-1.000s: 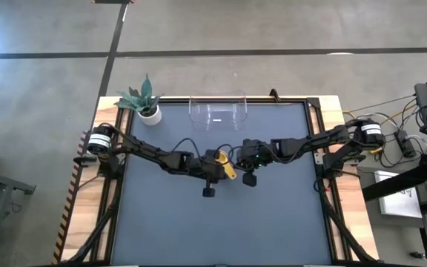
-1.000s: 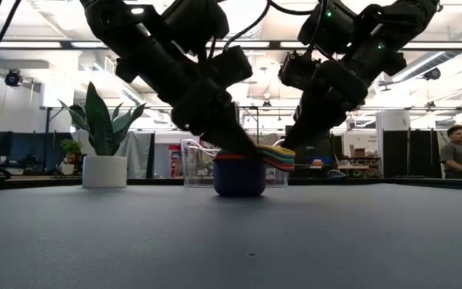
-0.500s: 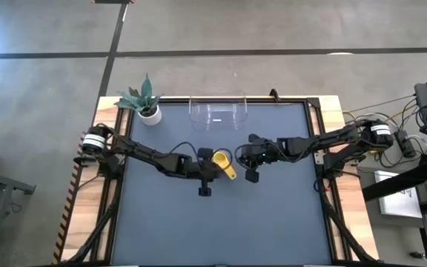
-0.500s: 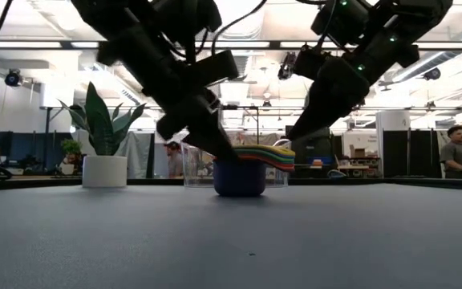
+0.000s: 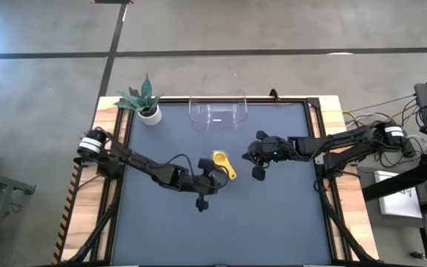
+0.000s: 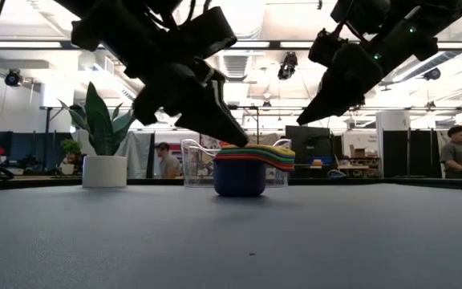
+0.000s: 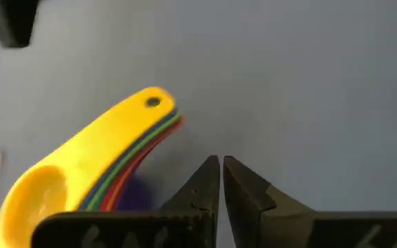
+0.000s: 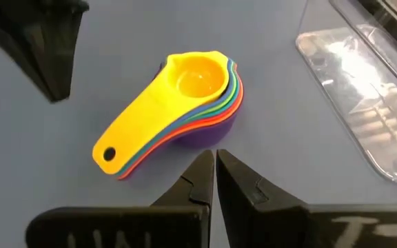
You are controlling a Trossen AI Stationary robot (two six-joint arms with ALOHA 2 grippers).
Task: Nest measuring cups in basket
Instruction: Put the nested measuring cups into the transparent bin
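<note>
The measuring cups [image 5: 222,162] are nested in one stack with the yellow one on top. The stack stands on the dark table by the bottom of its lowest cup [image 6: 239,180], and the handles [image 8: 119,151] fan out together. The clear basket [image 5: 218,113] stands at the table's far edge, apart from the stack. My left gripper [image 7: 220,164] is shut and hovers just near-left of the stack [image 7: 92,176], touching nothing. My right gripper [image 8: 214,160] is shut and hovers to the stack's right, above the table.
A small white pot with a plant [image 5: 148,110] stands at the far left corner, left of the basket. In the low view a person [image 6: 457,152] shows in the room beyond the table. Bare table surface [image 5: 221,230] lies near the front edge.
Both shut grippers have drawn back from the stack and risen a little. My left gripper has gone toward the near edge, rolling slightly. My right gripper has gone toward the table's right edge. The stack of cups has stayed in place.
</note>
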